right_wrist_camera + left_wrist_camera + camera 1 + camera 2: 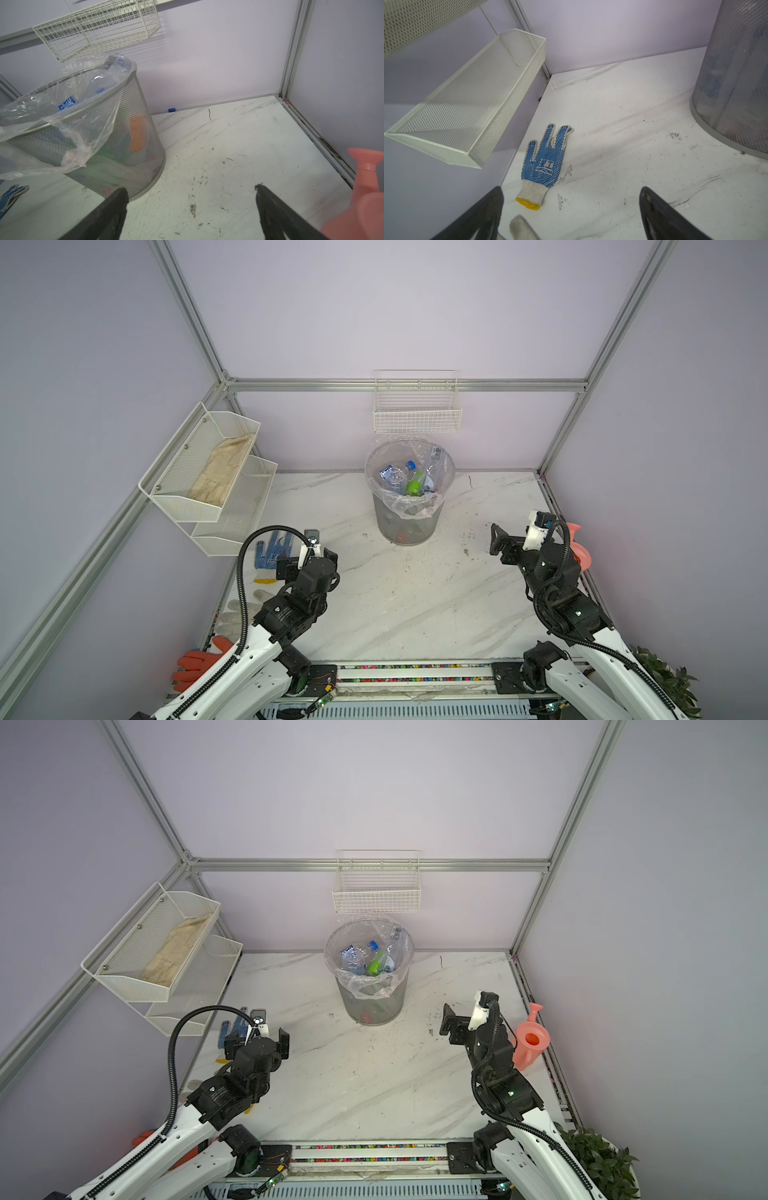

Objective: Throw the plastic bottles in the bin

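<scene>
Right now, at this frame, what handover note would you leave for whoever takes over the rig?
Left gripper: open, empty, near the blue-dotted glove.
Right gripper: open, empty, near the pink watering can.
Plastic bottles: every one visible lies inside the bin.
Done: no bottle shows on the table.
Left: apparently nothing; check spots the cameras miss.

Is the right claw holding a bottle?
No, the right claw is open with nothing between its jaws, only bare table below.
</scene>
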